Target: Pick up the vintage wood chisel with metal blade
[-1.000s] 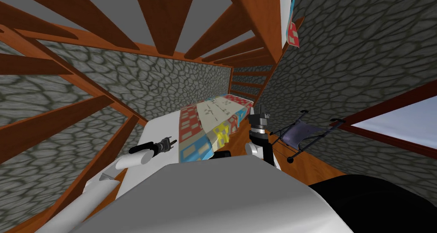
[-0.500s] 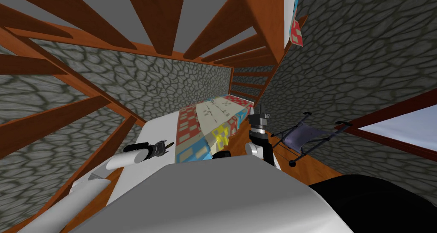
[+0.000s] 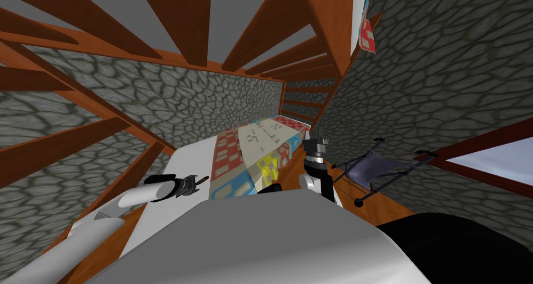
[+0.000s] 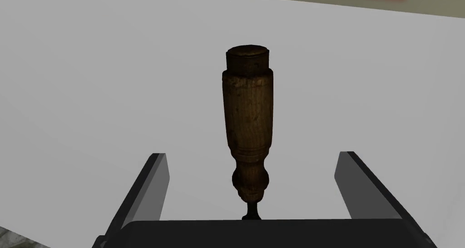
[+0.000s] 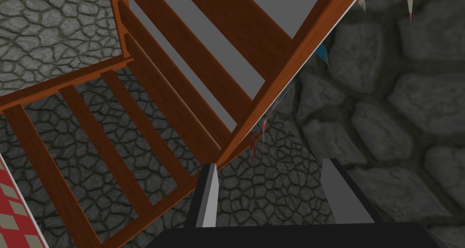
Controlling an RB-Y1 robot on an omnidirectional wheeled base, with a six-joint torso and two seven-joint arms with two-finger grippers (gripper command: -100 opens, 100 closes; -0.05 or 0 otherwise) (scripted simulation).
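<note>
Left gripper [image 4: 250,154] eases back, spread fingers now flanking the dark-brown turned wooden chisel handle [image 4: 247,118], seemingly untouched: ready to clamp.

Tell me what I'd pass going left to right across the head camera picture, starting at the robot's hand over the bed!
left gripper → patchwork quilt → right gripper → folding stand with grey-blue cloth → window
</note>
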